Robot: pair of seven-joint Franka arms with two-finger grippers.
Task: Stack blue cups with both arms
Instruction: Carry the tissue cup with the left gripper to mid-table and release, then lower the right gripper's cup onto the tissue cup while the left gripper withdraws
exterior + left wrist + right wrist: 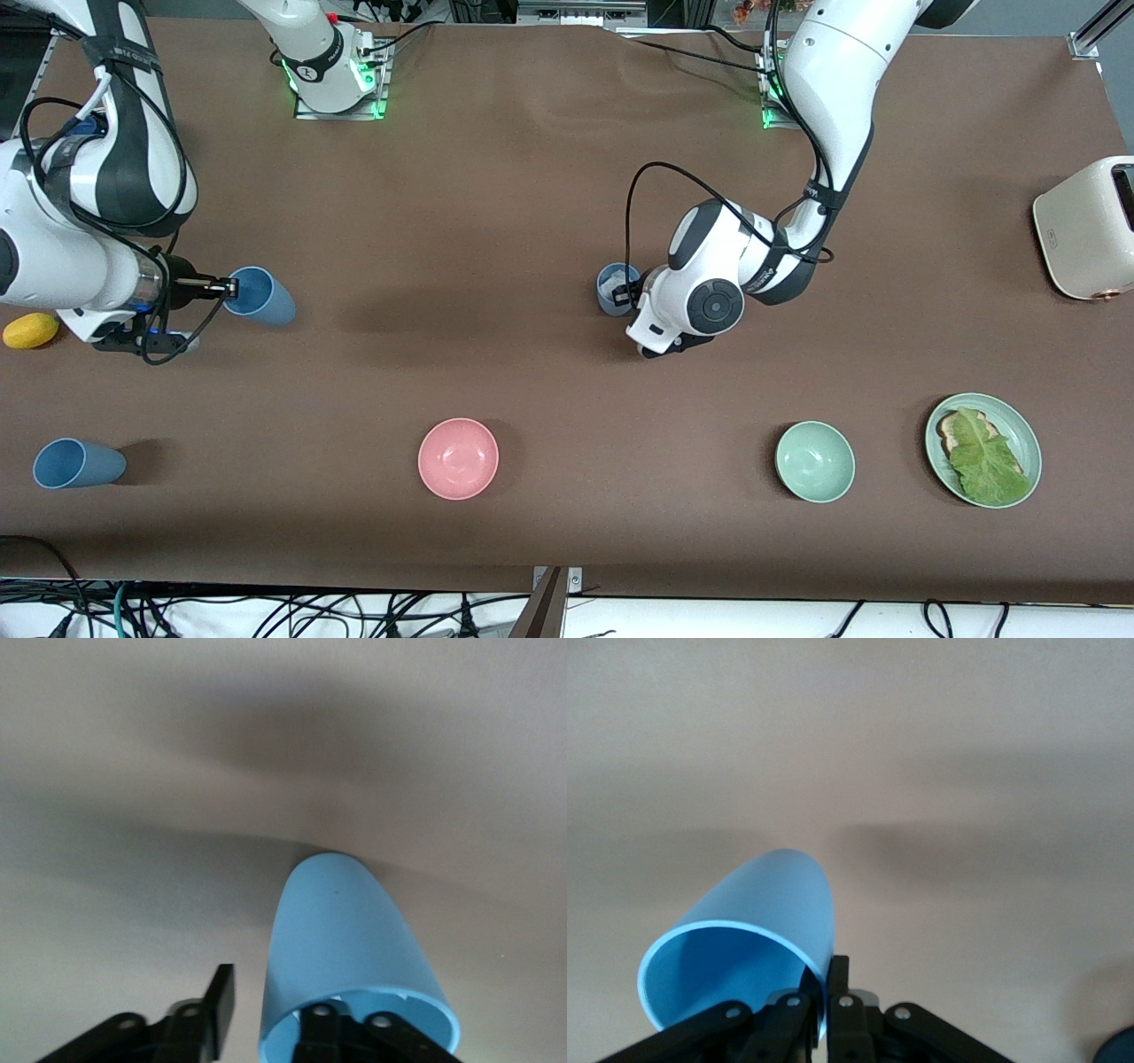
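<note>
There are three blue cups. My right gripper [229, 286] is shut on the rim of one blue cup [261, 298], which is roughly upright in the air above the table. In the right wrist view the gripper [825, 973] pinches that cup's [753, 921] wall. My left gripper [627, 293] is at a second blue cup [613, 283] standing mid-table. In the left wrist view the gripper [270, 1003] is open astride that cup's [345, 939] wall, one finger inside and one outside with a gap. A third blue cup [76, 463] stands upright, nearer the front camera.
A yellow fruit [31, 330] lies beside the right arm's hand. A pink bowl [458, 458] and a mint-green bowl [815, 462] stand near the front edge. A green plate [1023, 434] with toast and lettuce and a cream toaster [1088, 229] are at the left arm's end.
</note>
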